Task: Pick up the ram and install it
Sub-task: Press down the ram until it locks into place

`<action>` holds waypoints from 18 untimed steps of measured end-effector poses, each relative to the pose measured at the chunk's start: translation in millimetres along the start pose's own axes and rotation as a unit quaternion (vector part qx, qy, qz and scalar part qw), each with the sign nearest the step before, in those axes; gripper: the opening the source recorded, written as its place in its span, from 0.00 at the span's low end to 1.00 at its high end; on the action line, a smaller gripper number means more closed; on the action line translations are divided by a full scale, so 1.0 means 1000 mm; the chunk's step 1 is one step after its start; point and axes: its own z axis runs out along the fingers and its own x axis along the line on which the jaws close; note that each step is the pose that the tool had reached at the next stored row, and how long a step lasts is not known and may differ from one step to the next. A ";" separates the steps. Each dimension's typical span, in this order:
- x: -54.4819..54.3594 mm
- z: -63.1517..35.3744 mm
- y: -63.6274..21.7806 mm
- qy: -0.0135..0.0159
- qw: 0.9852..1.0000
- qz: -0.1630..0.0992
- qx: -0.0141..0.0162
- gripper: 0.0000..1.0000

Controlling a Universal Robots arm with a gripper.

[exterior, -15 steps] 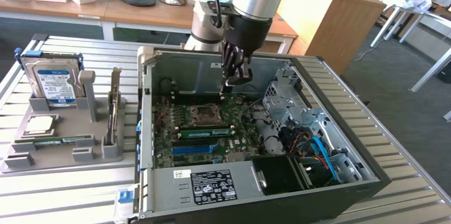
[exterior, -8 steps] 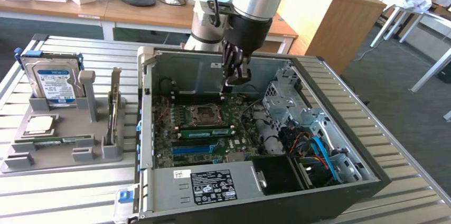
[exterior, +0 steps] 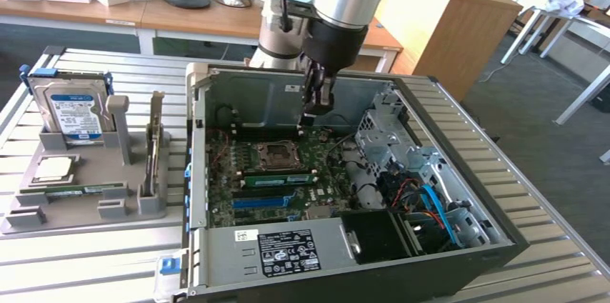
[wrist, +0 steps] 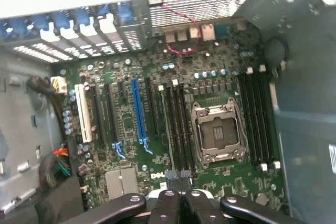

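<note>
You have one open case (exterior: 458, 131) on the bench and one grey rack (exterior: 67, 211) on the exterior view's left. The gripper (exterior: 319, 106) hangs inside the case over the board, fingers pressed together and holding nothing visible. The install looks in hand: one ram (exterior: 276, 178) sits slotted just near the one socket (exterior: 276, 153), a second stick (exterior: 84, 191) lies in the rack, and any press calls for fingertips square on its top edge.

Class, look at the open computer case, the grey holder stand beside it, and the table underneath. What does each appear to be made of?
Computer case: likely sheet metal, dull grey, with punched vents and folded edges.
Holder stand: probably plastic, matte grey, in blocky moulded or printed shapes.
Table: seemingly aluminium, pale silver slats with a soft sheen.
</note>
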 end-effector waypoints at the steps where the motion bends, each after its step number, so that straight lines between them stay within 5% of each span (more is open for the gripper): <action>1: 0.000 0.0001 0.0000 0.000 1.000 0.009 0.000 0.10; 10: 0.000 0.0008 0.0000 -0.002 0.997 0.080 0.002 0.10; 18: 0.000 0.0012 0.0000 -0.004 0.989 0.146 0.004 0.10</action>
